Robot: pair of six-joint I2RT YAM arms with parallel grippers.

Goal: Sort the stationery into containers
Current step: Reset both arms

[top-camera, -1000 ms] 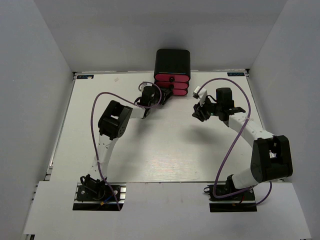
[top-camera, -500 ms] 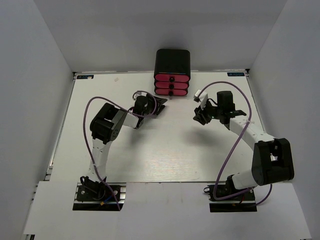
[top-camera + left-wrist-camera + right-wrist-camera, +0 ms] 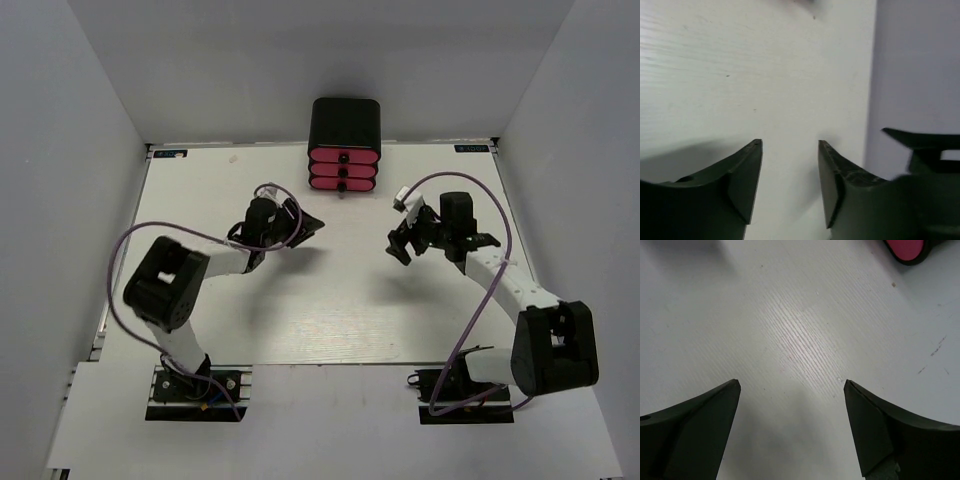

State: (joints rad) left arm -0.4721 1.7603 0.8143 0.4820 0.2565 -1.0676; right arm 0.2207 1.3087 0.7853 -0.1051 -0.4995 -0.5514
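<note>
The containers are three pink drawers with black knobs, stacked in a small black cabinet at the table's far edge; all three look pushed in. No stationery shows in any view. My left gripper hovers in front of the drawers and to their left, jaws partly apart, only bare table between them. My right gripper sits in front of the drawers and to their right, open wide and holding nothing. One pink drawer corner peeks in at the top of the right wrist view.
The white table is closed in by grey walls on three sides. Purple cables loop from both arms. In the left wrist view a dark part of the other arm stands against the side wall.
My left gripper has drawn back from the drawer fronts, towards the left and nearer. The right gripper's jaws have spread wide and it has shifted slightly nearer.
</note>
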